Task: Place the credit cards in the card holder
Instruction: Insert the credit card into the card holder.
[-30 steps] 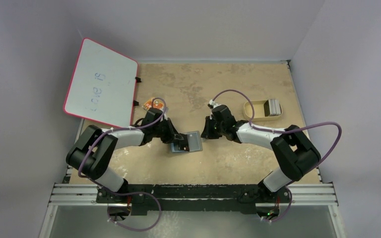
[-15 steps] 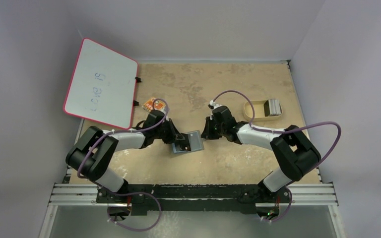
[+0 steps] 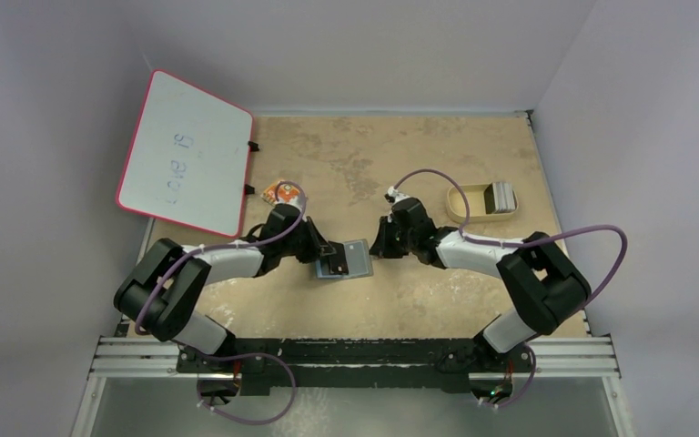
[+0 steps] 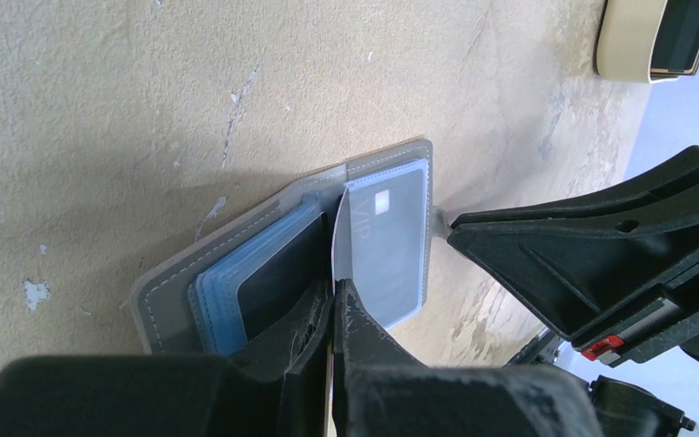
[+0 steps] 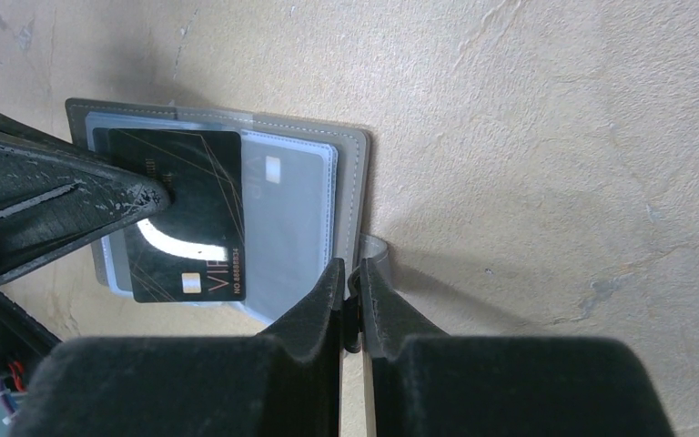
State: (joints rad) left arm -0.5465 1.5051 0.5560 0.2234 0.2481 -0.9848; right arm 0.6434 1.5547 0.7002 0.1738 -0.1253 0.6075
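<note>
The card holder lies open at mid-table, grey outside with light blue sleeves. My left gripper is shut on one credit card, seen edge-on there. The right wrist view shows its black "VIP" face over the holder's left half; whether it is inside a sleeve I cannot tell. My right gripper is shut on the holder's grey snap strap at its right edge. The other grey cards stand in the tray.
A tan oblong tray sits at the back right, also in the left wrist view. A white board with a red rim leans at the back left. A small orange packet lies beside it.
The left arm has shifted slightly, nudging the card and holder a little. The right gripper stays on the strap.
</note>
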